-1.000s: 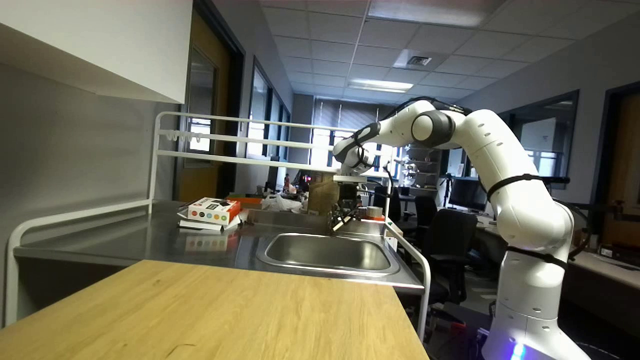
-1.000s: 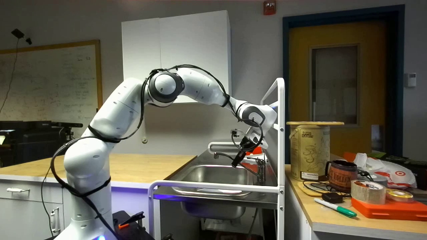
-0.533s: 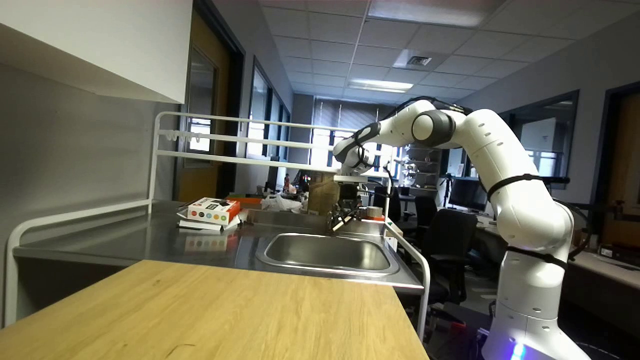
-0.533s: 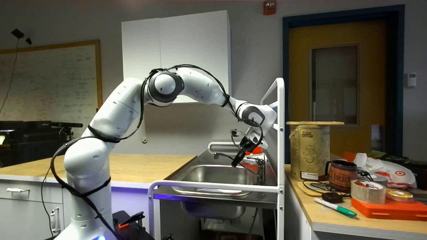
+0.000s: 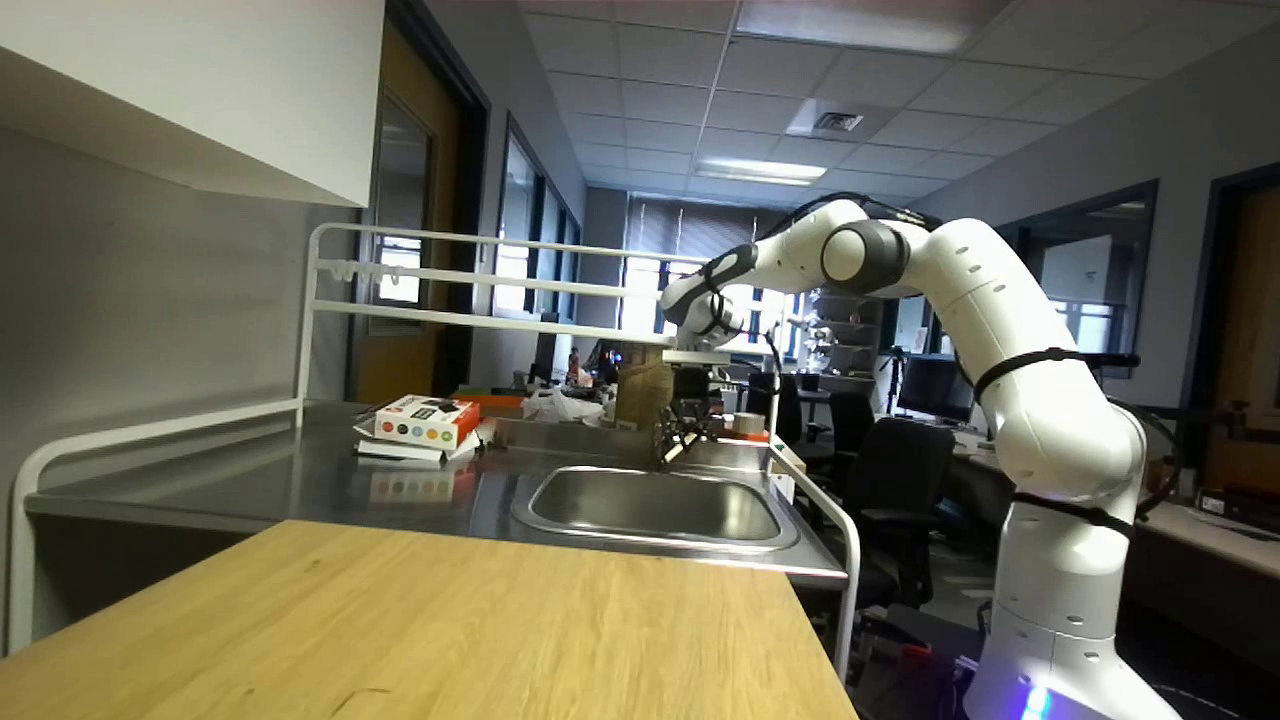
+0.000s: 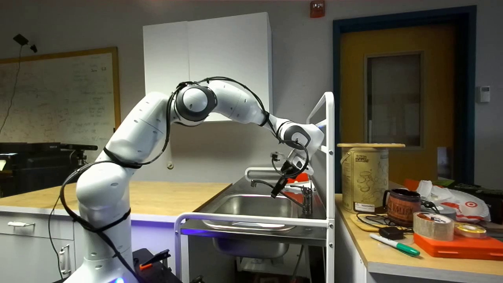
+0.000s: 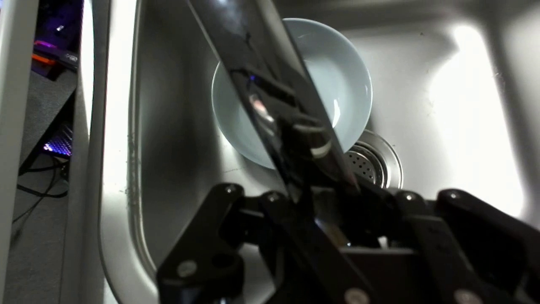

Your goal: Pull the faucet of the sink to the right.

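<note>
We count one chrome faucet, extending over the sink; one black pincer, pinching that faucet partway along; one pale bowl in the sink (partly hiding the drain).

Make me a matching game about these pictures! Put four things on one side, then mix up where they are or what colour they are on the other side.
Things
1. bowl
2. faucet
3. marker
4. wide tape roll

Clues
A. white and green
B. on top of the orange box
C. down in the sink
D. crossing above the bowl in the wrist view

Right pairs: 1-C, 2-D, 3-A, 4-B
</note>
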Motion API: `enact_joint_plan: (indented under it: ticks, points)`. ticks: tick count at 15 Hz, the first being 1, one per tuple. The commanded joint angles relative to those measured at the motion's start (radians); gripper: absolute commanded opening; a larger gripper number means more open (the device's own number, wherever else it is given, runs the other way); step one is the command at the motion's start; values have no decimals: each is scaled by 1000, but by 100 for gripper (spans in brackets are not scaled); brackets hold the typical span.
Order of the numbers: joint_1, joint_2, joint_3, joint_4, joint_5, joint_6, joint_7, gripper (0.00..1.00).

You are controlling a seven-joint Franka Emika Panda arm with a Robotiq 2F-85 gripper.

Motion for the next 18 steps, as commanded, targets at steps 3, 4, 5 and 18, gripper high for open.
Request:
enact_joint_plan:
  ticks: [3, 4, 5, 18]
  points:
    - [36, 26, 11, 80, 5, -43, 21, 4]
    - [38, 29, 12, 86, 8, -50, 21, 7]
    - [40, 30, 13, 91, 10, -56, 21, 29]
    - [64, -155, 28, 20, 29, -140, -95, 100]
